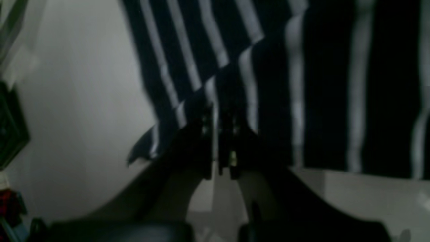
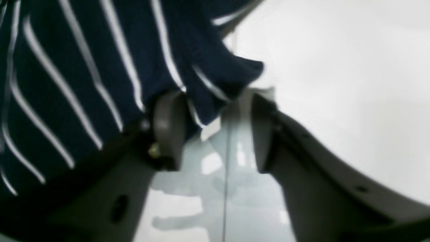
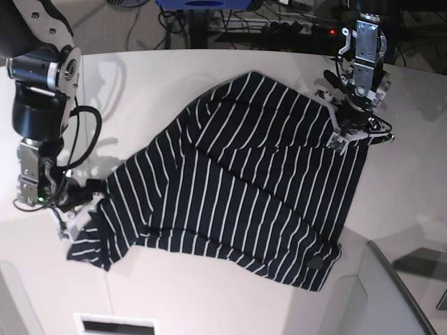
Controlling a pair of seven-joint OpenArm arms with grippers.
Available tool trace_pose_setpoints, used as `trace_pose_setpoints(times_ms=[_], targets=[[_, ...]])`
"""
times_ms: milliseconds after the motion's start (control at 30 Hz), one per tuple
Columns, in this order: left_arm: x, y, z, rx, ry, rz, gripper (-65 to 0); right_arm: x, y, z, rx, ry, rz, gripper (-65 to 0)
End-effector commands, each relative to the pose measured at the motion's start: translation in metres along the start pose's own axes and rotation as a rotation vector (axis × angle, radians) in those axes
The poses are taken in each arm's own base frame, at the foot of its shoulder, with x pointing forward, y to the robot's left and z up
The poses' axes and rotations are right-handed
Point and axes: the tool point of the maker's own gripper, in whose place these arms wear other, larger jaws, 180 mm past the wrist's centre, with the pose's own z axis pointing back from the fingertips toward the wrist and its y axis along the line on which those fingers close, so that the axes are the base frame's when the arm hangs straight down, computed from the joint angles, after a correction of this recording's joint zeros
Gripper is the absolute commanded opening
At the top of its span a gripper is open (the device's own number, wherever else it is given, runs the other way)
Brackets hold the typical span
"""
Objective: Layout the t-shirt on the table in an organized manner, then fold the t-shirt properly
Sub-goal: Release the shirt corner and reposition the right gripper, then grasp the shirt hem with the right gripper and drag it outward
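The dark navy t-shirt [image 3: 237, 188] with thin white stripes lies spread and wrinkled across the white table [image 3: 174, 77]. At its far right edge my left gripper [image 3: 342, 143] pinches the cloth. In the left wrist view that gripper [image 1: 220, 134] is shut on the striped t-shirt [image 1: 329, 84], just above the table [image 1: 84, 101]. My right gripper [image 3: 73, 222] is at the shirt's near left corner. In the right wrist view the right gripper [image 2: 216, 131] has its jaws apart. A corner of the t-shirt [image 2: 67, 67] drapes against the left finger [image 2: 168, 127] over the table [image 2: 336, 67].
A small dark grey rounded piece [image 3: 316, 264] sits on the shirt's near right corner. The table's curved edge [image 3: 377, 251] runs close to that corner. Cables and a power strip [image 3: 293, 28] lie beyond the far edge. A thin seam line [image 2: 226, 161] crosses the tabletop.
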Motion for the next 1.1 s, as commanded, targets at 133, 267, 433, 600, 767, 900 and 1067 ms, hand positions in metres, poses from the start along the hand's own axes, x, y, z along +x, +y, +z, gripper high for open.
trace_pose_setpoints(times_ms=[133, 267, 433, 600, 767, 900, 1067], targets=[[0.009, 0.011, 0.001, 0.029, -0.032, -0.002, -65.0, 0.027, -0.004, 0.009, -0.007, -0.058, 0.01, -65.0], [0.01, 0.01, 0.001, 0.028, -0.033, 0.0, -65.0, 0.02, -0.014, 0.022, -0.044, 0.001, 0.024, -64.4], [0.011, 0.006, 0.001, 0.019, -0.035, -0.005, -65.0, 0.026, -0.024, 0.073, -0.154, -0.012, 0.087, -64.4], [0.006, 0.003, 0.002, 0.013, -0.026, -0.008, -65.0, 0.04, -0.003, 0.12, -0.216, -0.014, 0.124, -64.4], [0.005, 0.005, 0.002, 0.017, -0.024, -0.007, -65.0, 0.059, 0.062, 0.141, -0.165, -0.043, 0.24, -64.4], [0.004, 0.004, 0.002, 0.016, -0.023, -0.007, -65.0, 0.075, 0.121, 0.121, -0.063, -0.076, 0.215, -64.2], [-0.002, -0.001, 0.005, 0.006, -0.013, -0.01, -65.0, 0.087, 0.182, 0.076, 0.043, -0.114, 0.323, -64.2]])
